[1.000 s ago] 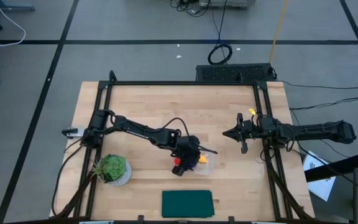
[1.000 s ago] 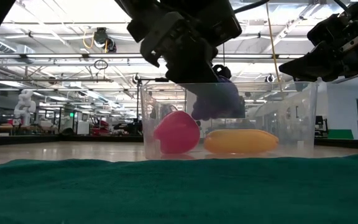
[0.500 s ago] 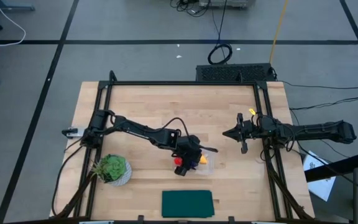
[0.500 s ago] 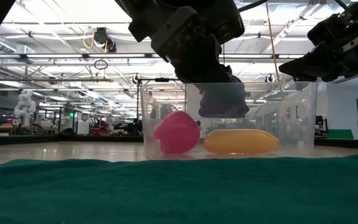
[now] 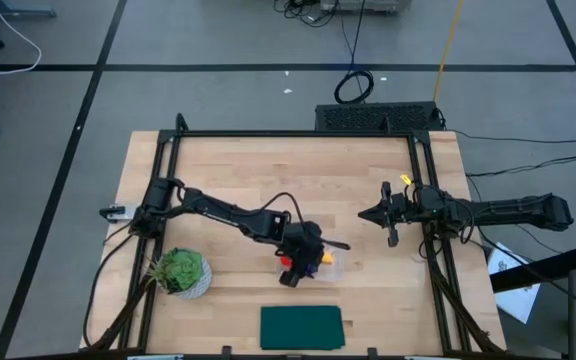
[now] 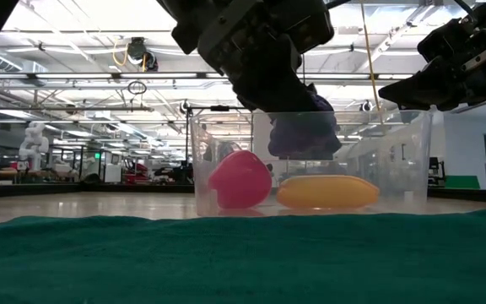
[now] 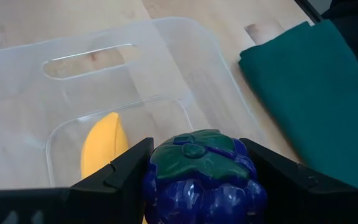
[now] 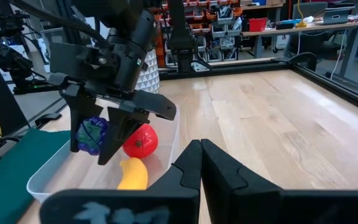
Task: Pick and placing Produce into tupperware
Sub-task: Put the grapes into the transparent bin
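Note:
My left gripper (image 5: pixel 306 252) is over the clear tupperware (image 5: pixel 320 264) (image 6: pixel 395 160), shut on the purple grape bunch (image 6: pixel 304 133) (image 7: pixel 201 177) (image 8: pixel 92 135). The bunch hangs within the container's walls, above the yellow banana (image 6: pixel 327 192) (image 7: pixel 100 146). The banana lies on the container's floor beside the round red fruit (image 6: pixel 240 179) (image 8: pixel 141 141). My right gripper (image 5: pixel 365 214) (image 8: pixel 201 155) waits shut above the table's right part, clear of everything. My left gripper pinches the grape bunch between its two fingers (image 7: pixel 120 171), one on each flank (image 7: pixel 160 180), with the green leaf cap (image 7: pixel 194 149) facing out between them. The fingers come slanting down from above. The bunch is lifted clear and touches neither fruit.
A leafy plant in a white pot (image 5: pixel 180 270) stands near the table's left near corner. A dark green cloth (image 5: pixel 301 327) (image 6: pixel 226 253) lies flat at the near edge, just before the container. Black frame rails (image 5: pixel 428 200) run along the table's sides.
My left gripper, still shut on the grape bunch, has barely moved inside the container, keeping the bunch over the banana. The red fruit, banana and container have stayed put.

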